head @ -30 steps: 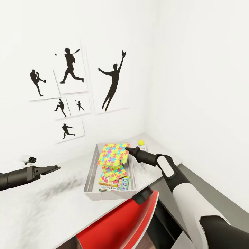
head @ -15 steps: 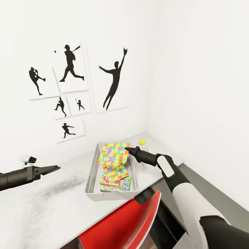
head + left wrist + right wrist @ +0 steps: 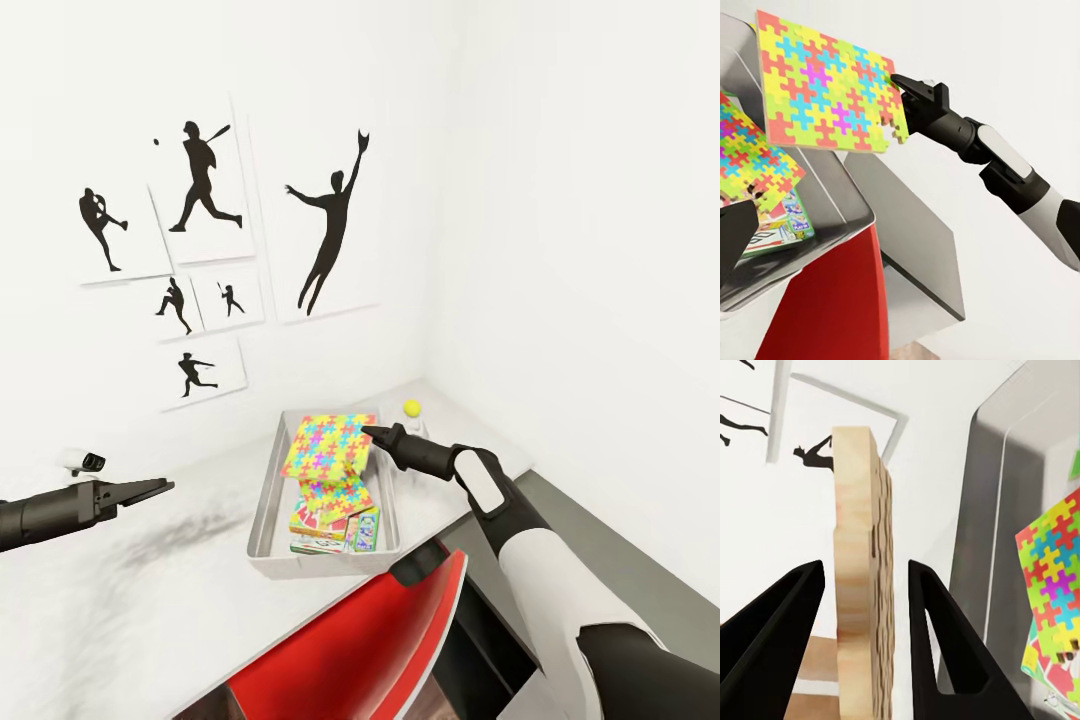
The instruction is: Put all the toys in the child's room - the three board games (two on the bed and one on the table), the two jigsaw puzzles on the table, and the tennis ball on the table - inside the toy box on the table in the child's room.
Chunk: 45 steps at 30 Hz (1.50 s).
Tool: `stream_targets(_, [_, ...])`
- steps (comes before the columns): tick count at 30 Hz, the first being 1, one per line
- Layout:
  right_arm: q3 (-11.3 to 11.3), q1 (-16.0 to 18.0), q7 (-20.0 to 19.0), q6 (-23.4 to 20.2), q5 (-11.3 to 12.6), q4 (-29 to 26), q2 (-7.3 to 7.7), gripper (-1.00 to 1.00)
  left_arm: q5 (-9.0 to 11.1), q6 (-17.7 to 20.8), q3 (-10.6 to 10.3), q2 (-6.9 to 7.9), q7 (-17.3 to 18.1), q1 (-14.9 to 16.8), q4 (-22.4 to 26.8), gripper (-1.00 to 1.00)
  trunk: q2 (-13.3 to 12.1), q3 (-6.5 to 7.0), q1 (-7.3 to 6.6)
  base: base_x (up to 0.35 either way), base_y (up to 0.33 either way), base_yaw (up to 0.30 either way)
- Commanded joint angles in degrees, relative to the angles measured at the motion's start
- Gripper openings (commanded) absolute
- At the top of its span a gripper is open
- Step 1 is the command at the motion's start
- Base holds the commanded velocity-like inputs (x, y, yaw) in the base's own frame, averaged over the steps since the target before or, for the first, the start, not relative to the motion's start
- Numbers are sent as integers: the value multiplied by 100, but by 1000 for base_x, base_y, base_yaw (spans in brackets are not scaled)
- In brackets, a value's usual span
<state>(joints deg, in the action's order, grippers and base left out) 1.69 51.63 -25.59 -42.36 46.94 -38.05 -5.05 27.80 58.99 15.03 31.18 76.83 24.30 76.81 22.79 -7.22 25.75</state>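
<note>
The step in hand looks like dropping the last jigsaw puzzle (image 3: 328, 445) into the toy box (image 3: 266, 500). To do it well, the right gripper (image 3: 368, 433) should tip the puzzle down flat, bring it low over the things already in the box, and only then let go, so it lands inside and does not slide off the rim. Right now the puzzle is held up over the far end of the grey box, tilted, with its low edge near the other jigsaw puzzle (image 3: 332, 496) that lies in the box. Under that one, the board games (image 3: 335, 532) sit at the near end of the box. In the right wrist view the two black fingers stand a little apart on each side of the puzzle's wooden edge (image 3: 862, 577), and I cannot tell for sure if they are squeezing it or have just let it loose. In the left wrist view the gripper tip sits right at the puzzle's edge (image 3: 832, 82). The right arm reaches out long from the near right, over the red chair (image 3: 350, 650), with its wrist level and pointing at the box. The tennis ball (image 3: 411, 408) sits on the table (image 3: 150, 590) just past the box, near the corner wall, so it is left to do. The left gripper (image 3: 150, 489) hangs over the table well away from the box, its fingers wide open and holding nothing.
</note>
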Motion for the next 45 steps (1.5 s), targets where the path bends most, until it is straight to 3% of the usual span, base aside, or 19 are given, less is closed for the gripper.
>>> stream_targets(1, [-2, 5, -9, -19, 0, 0, -2, -100, 15, 51, -1, 2, 7, 5, 0, 100, 13, -13, 4, 0, 0, 0])
stream_targets(7, [20, 2, 29, -13, -1, 22, -6, -100, 15, 51, -5, 2, 7, 5, 0, 100, 13, -13, 4, 0, 0, 0])
stream_targets(15, [24, -14, 358, -3, -1, 42, -11, -100, 15, 51, -9, -2, 4, 5, 1, 100, 13, -13, 4, 0, 0, 0])
stream_targets(24, [24, -28, 376, 145, -11, 206, -6, -100, 15, 51, -9, -1, 4, 5, 0, 100, 13, -13, 4, 0, 0, 0])
stream_targets(30, [24, -29, 370, 152, -216, 318, -13, -100, 15, 51, -9, 0, 7, 5, 0, 100, 13, -13, 4, 0, 0, 0])
stream_targets(41, [24, -5, 374, 145, -238, 325, -14, -100, 24, 51, -9, -5, 7, 5, 0, 100, 13, -13, 4, 0, 0, 0])
stream_targets(42, [24, -4, 375, 143, -238, 325, -14, 100, 24, 51, -9, -6, 7, 5, 0, 100, 13, -13, 4, 0, 0, 0])
stream_targets(45, [24, 4, 373, 140, -238, 325, -15, 100, 24, 51, -9, -6, 7, 5, 0, 100, 13, -13, 4, 0, 0, 0])
